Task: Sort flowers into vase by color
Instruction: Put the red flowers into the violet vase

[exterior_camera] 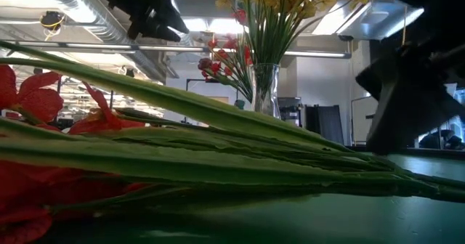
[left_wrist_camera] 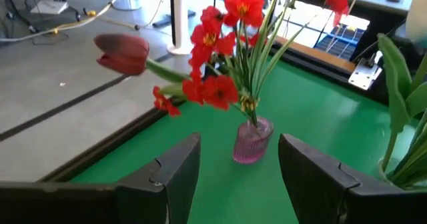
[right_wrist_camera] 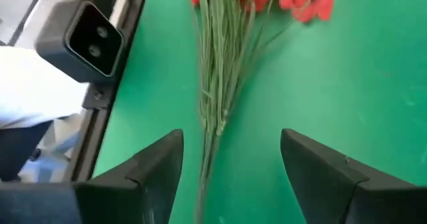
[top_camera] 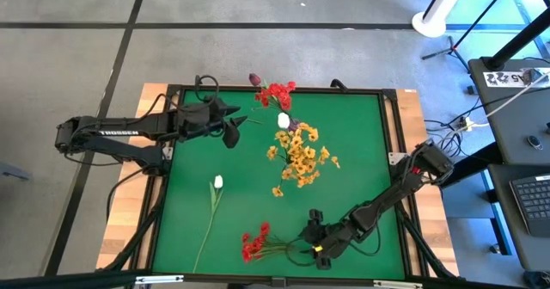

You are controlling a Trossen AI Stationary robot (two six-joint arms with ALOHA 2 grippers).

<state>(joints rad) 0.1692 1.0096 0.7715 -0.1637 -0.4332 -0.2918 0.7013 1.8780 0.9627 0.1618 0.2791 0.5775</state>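
Observation:
A bunch of red flowers (top_camera: 254, 241) lies flat near the table's near edge, its green stems (right_wrist_camera: 213, 97) running between the open fingers of my right gripper (right_wrist_camera: 230, 147), which hovers over the stem end without touching. A white tulip (top_camera: 217, 183) lies on the mat to the left. Near the far edge, a pink vase (left_wrist_camera: 252, 141) holds red blossoms (left_wrist_camera: 223, 31) and a dark maroon bud (left_wrist_camera: 123, 53). Yellow flowers (top_camera: 300, 156) stand in a clear vase (exterior_camera: 264, 88), a white bud (top_camera: 284, 119) beside them. My left gripper (left_wrist_camera: 239, 174) is open, level, facing the pink vase from the left.
The green mat has a raised dark frame (top_camera: 163, 164) around it. A low camera (right_wrist_camera: 87, 31) sits on the near frame next to my right gripper. Bare mat (top_camera: 361, 151) stretches to the right of the yellow flowers.

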